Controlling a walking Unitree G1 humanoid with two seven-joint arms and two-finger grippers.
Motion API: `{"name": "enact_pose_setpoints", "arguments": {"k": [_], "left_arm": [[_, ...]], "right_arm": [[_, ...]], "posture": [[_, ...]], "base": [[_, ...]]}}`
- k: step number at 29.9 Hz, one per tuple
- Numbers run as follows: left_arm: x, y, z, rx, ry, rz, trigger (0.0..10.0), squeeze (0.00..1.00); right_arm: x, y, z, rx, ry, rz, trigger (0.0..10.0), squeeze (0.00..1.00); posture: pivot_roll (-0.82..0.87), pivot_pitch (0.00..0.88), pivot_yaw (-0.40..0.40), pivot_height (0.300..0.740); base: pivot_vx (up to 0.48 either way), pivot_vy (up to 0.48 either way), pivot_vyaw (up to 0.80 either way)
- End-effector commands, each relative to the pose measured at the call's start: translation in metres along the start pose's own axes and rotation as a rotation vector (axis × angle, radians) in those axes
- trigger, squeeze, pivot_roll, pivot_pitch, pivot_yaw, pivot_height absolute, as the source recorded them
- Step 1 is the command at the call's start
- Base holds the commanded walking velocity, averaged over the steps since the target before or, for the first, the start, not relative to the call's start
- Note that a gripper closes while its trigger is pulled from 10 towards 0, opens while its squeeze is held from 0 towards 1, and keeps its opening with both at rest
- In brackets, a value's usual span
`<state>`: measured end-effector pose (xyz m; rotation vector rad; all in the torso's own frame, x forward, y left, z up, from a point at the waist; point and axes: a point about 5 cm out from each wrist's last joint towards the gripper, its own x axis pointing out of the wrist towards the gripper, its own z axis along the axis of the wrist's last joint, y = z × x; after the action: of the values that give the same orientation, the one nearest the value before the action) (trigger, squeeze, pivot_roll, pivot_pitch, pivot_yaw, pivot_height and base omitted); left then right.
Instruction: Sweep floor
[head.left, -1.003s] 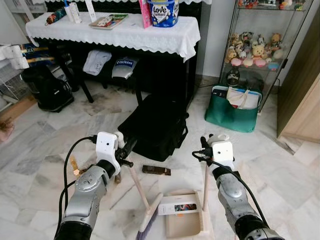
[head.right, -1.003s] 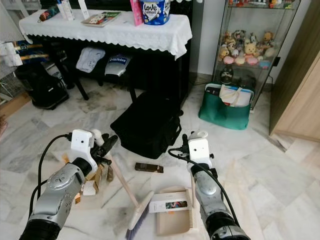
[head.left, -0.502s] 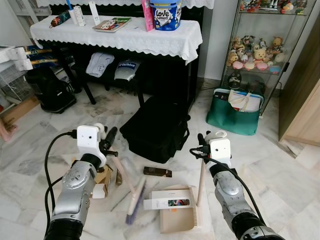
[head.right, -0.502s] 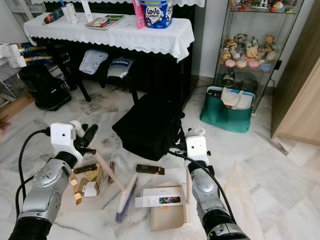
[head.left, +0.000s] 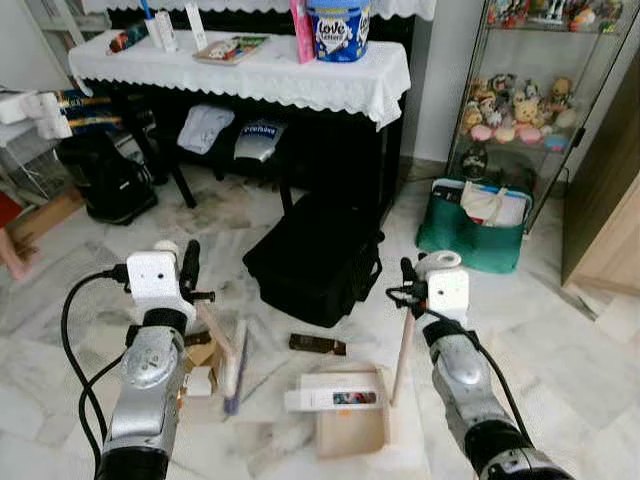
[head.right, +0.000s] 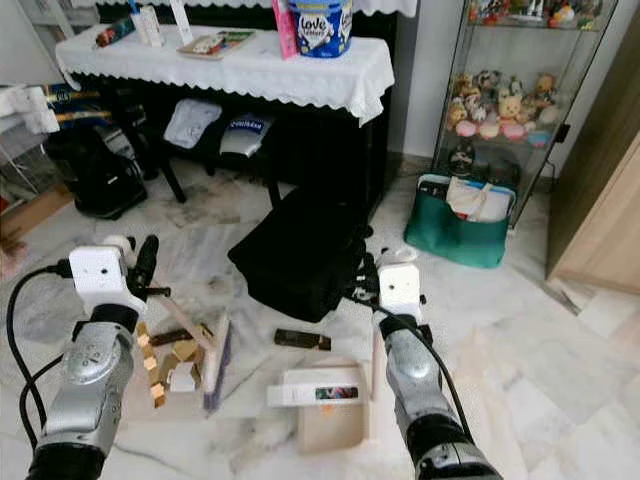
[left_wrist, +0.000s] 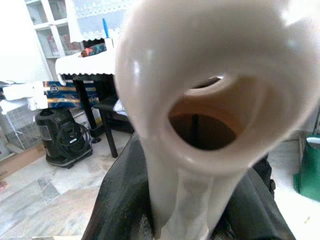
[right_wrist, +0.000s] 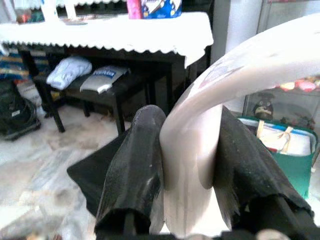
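the left gripper (head.left: 190, 283) is clenched around the top of the cream broom handle (head.left: 213, 325); in the left wrist view the handle's looped end (left_wrist: 220, 90) sits right between the black fingers (left_wrist: 120, 200). the handle slants down toward 4 o'clock to the broom head (head.left: 234, 364), whose purple-tipped bristles rest on the marble floor (head.left: 560, 330) at about 7 o'clock from the black bag (head.left: 315, 260). just beside the head, toward 9 o'clock, lies a small heap of cardboard scraps and wooden bits (head.right: 172, 364).

the right gripper (head.left: 408, 290) grasps the upright cream handle (head.left: 401, 352) of the dustpan (head.left: 352, 425); the right wrist view shows both black fingers (right_wrist: 135, 165) pressed against the curved handle top (right_wrist: 200, 130). the dustpan's tray lies flat on the floor at 6 o'clock from the bag, and a white box with a printed label (head.left: 332, 397) lies across its front edge. a dark flat object (head.left: 317, 345), too small to tell, lies on the floor between the bag and the dustpan.

at 12 o'clock stands a black piano draped with a white lace cloth (head.left: 260, 75), carrying a blue snack tub (head.left: 338, 22). at 2 o'clock a green tote bag (head.left: 470, 235) sits before a glass cabinet of plush toys (head.left: 510, 95).
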<state>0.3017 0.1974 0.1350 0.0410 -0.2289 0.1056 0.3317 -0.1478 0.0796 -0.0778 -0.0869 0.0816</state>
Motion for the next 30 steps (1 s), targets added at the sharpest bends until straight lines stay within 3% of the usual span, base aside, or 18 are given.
{"name": "enact_pose_setpoints", "arguments": {"k": [1,9,18,30], "left_arm": [[0.003,0.001,0.009,0.033,-0.063,0.018,10.0,0.00],[0.002,0.014,0.006,0.090,-0.070,0.124,10.0,0.00],[0.002,0.014,0.007,0.089,-0.080,0.126,10.0,0.00],[-0.022,0.032,0.003,0.119,-0.065,0.224,10.0,0.00]], "right_arm": [[0.012,0.006,0.021,0.027,-0.095,0.009,10.0,0.00],[0.020,0.015,0.033,0.078,-0.130,0.009,10.0,0.00],[0.024,0.020,0.040,0.108,-0.156,0.013,10.0,0.00],[0.022,0.041,0.039,0.160,-0.153,0.068,10.0,0.00]], "posture": [[0.01,0.000,0.072,0.740],[0.02,0.000,0.073,0.740],[0.04,0.000,0.067,0.740],[0.12,0.000,0.021,0.740]], "base": [[0.000,0.000,0.00],[0.000,0.000,0.00],[0.000,0.000,0.00],[0.000,0.000,0.00]]}}
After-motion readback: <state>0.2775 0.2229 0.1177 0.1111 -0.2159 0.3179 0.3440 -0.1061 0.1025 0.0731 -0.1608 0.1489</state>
